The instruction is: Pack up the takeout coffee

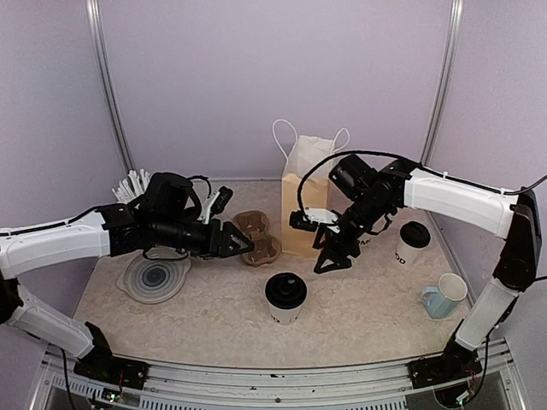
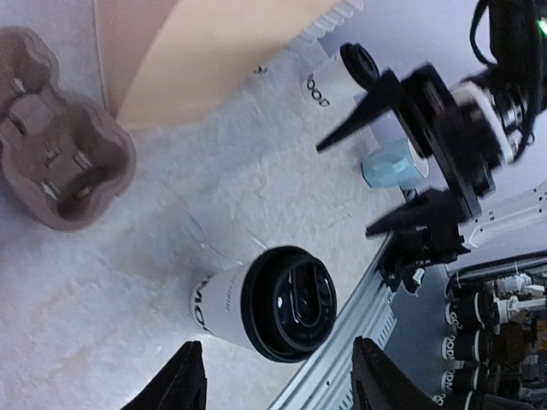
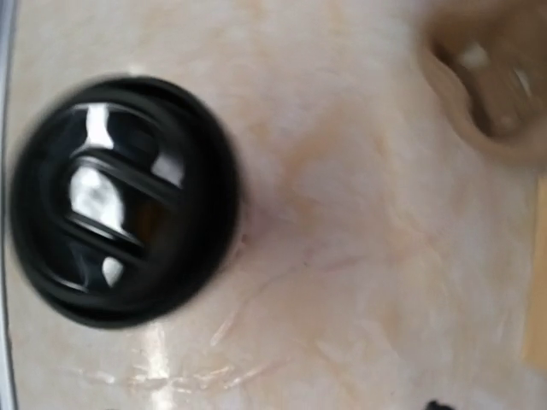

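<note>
The nearer lidded cup (image 1: 285,297) stood upright, front and centre, untouched; its twin (image 1: 414,242) stood right of the paper bag (image 1: 304,205). The right gripper (image 1: 332,261) hung just behind the near cup, jaws wide and empty. It would do best to centre over the cup, descend, and close gently on the side wall. The left gripper (image 1: 246,243), likewise spread and empty, sat at the pulp carrier (image 1: 259,229).

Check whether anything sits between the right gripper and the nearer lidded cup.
Nothing visible. The right gripper hangs open over bare table beside the nearer cup; the cup carrier and bag stand farther back.
</note>
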`<state>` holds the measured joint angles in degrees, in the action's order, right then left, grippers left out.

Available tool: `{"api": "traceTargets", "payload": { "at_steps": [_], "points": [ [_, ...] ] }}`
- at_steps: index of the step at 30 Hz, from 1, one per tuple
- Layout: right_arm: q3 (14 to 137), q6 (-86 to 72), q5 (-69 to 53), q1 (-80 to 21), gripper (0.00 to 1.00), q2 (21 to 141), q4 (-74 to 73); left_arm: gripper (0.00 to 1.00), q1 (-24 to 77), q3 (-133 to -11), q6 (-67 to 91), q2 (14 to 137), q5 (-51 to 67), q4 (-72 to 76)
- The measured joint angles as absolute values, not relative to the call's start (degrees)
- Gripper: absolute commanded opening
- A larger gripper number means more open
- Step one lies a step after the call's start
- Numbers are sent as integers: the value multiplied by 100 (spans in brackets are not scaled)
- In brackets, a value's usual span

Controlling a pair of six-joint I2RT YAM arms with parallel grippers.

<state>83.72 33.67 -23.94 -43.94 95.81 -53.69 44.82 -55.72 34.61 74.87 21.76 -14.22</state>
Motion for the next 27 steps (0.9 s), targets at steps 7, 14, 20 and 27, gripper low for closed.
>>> {"api": "traceTargets", "payload": {
  "at_steps": [7, 14, 20, 27],
  "points": [
    [7481, 2571, -3411, -3924, 65, 9524, -4794, 45, 4912, -5572, 3677, 8040, 2480, -1476],
    [7310, 2182, -4185, -3924, 60, 9723, -4624, 41, 4950, -5572, 3734, 8597, 2707, -1387],
    [7310, 2047, -4447, -3927, 57, 9867, -4519, 38, 4956, -5577, 3728, 8853, 2842, -1271],
    [7321, 1992, -4534, -3986, 54, 10171, -4495, 35, 4956, -5610, 3682, 9118, 2934, -1245]
  ]
}}
